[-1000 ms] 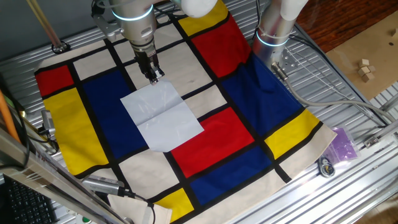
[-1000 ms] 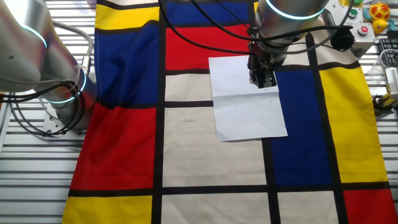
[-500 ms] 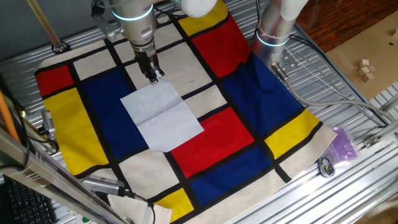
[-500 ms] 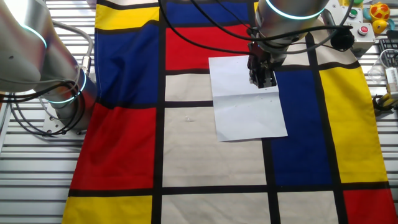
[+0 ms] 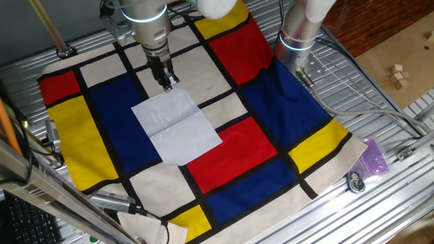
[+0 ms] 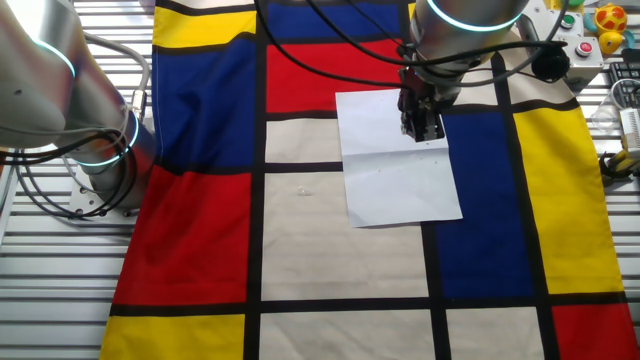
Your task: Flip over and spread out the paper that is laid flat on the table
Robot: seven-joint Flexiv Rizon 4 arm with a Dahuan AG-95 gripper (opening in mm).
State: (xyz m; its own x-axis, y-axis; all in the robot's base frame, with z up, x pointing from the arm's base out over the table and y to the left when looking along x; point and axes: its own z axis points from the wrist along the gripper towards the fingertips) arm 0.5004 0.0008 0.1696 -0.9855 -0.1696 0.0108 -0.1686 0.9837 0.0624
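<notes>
The white paper (image 5: 176, 125) lies flat on the patterned cloth of the table (image 5: 68, 125), over blue, cream and red blocks, with faint creases. In the other fixed view the paper (image 6: 395, 175) is a near-square sheet. My gripper (image 5: 169, 84) points straight down at the paper's far edge, near one corner. In the other fixed view the gripper (image 6: 422, 130) stands over the sheet's right upper part. Its dark fingers are close together, with no gap showing, and the tips are well above the paper's surface. No part of the paper is lifted.
A second robot arm's base (image 5: 298, 34) stands at the cloth's far right edge, also seen in the other fixed view (image 6: 95, 150). Cables (image 5: 359, 108) run over the bare ribbed metal. A purple bag (image 5: 374, 157) and a button box (image 6: 590, 25) sit off the cloth.
</notes>
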